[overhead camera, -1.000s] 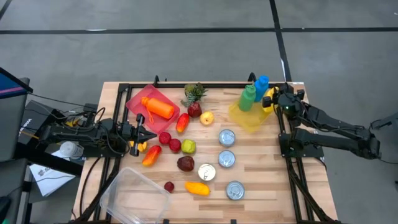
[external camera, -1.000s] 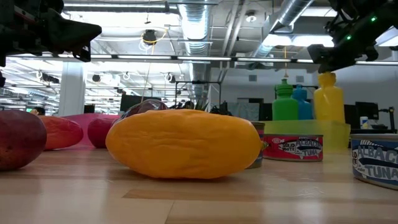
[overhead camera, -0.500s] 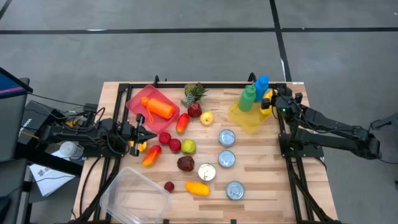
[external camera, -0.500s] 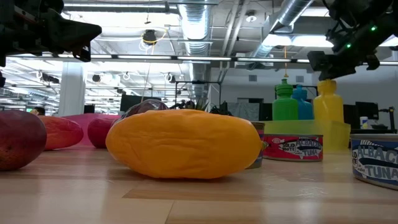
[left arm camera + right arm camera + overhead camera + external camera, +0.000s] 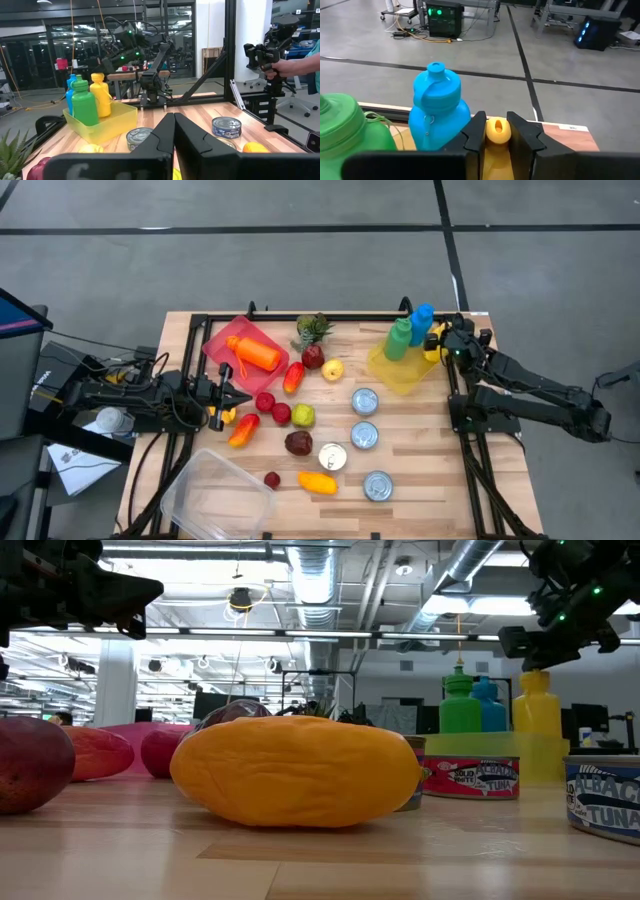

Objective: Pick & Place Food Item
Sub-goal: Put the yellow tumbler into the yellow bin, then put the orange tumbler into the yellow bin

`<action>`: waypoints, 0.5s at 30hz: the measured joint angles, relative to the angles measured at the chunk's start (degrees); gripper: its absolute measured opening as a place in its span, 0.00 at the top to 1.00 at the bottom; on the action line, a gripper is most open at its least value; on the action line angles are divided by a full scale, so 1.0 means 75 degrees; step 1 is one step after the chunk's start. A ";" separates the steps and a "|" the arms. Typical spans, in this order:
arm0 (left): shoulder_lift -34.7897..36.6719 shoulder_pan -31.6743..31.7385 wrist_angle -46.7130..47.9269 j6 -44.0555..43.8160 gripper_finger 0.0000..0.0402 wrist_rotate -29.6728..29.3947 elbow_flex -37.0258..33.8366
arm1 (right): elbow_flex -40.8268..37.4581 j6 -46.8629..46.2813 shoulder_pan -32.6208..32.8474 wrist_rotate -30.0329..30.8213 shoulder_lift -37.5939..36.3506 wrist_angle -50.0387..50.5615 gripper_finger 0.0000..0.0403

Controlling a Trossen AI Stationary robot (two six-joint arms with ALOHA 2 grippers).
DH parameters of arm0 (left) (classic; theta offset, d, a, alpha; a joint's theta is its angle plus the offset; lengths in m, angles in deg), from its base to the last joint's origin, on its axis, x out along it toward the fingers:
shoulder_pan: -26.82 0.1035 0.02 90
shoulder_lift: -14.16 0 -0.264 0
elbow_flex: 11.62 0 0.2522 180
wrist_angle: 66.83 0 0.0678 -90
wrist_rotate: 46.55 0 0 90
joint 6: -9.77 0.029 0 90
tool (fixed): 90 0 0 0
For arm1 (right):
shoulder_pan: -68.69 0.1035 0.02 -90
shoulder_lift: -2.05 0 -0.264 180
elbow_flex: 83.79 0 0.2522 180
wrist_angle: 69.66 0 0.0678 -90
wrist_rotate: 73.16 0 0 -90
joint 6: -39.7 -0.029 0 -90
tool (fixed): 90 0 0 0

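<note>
A yellow bottle stands upright in the yellow bin near the table's far right corner. A green bottle and a blue bottle stand beside it. My right gripper sits over the yellow bottle, shut on its top. The bin wall hides the bottle's foot. My left gripper waits shut, raised over the table's left side by the fruit. My right gripper pinches the yellow bottle's cap between its two fingers, one on each side. It reaches in from the table's right, slanting down. The bottle hangs upright below the fingers inside the bin; whether its foot rests on the bin floor is hidden.
Fruit lies across the table's middle, among it an orange mango near the near edge. Several tuna cans stand right of centre. A pink tray holds an orange bottle. A clear container sits near left. A person's hand shows beyond the table.
My right gripper, shut on the yellow bottle, has come down a little. It swung slightly toward the table's left and then back to the right. The bottle has stayed upright and moved with it inside the bin.
</note>
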 joint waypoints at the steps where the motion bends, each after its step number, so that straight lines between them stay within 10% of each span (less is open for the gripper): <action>1: 0.0000 0.0001 0.0000 0.0000 1.00 0.0003 0.0003 | 0.0000 0.0000 -0.0029 -0.0038 0.0000 -0.0001 0.86; 15: 0.0000 0.0003 0.0000 0.0001 1.00 0.0000 0.0001 | 0.0067 0.0016 -0.0187 -0.0391 -0.0006 -0.0001 0.54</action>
